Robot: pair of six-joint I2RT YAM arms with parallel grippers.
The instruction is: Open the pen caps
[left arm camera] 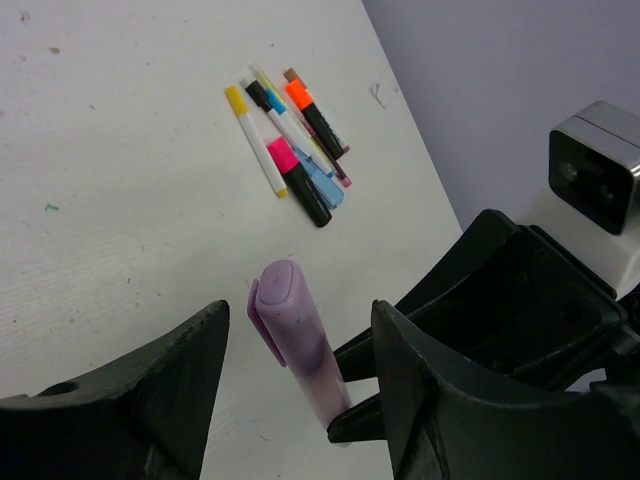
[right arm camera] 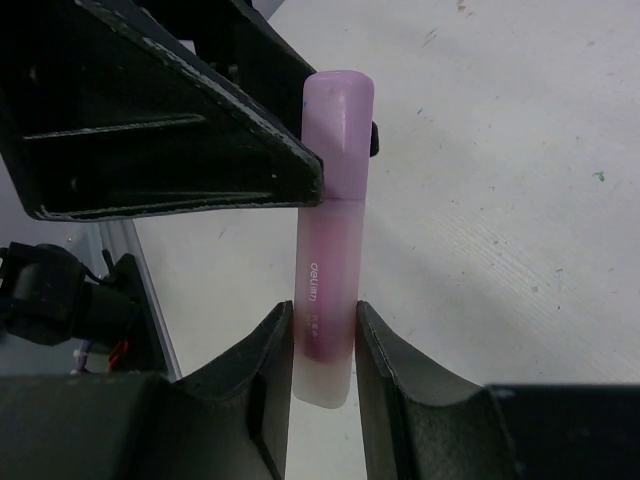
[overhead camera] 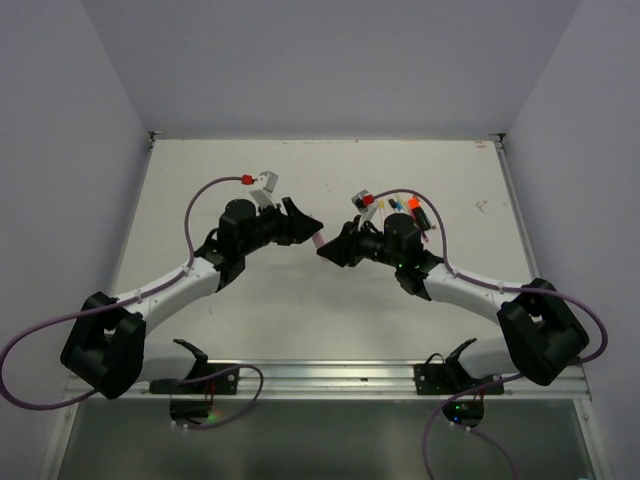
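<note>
The right hand (right arm camera: pixel 322 340) grasps the lilac highlighter (right arm camera: pixel 325 270) by its body, while the left hand (left arm camera: pixel 300 318) gapes unclenched around its lilac cap (left arm camera: pixel 281 297).

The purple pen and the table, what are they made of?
The purple pen looks like plastic: smooth, a bit see-through, with a soft shine and printed letters on its side. Its cap seems to be the same plastic, only milkier. The table is a matte white board, maybe painted or laminated wood. Faint lines and small scuffs show, but I cannot be sure.
</note>
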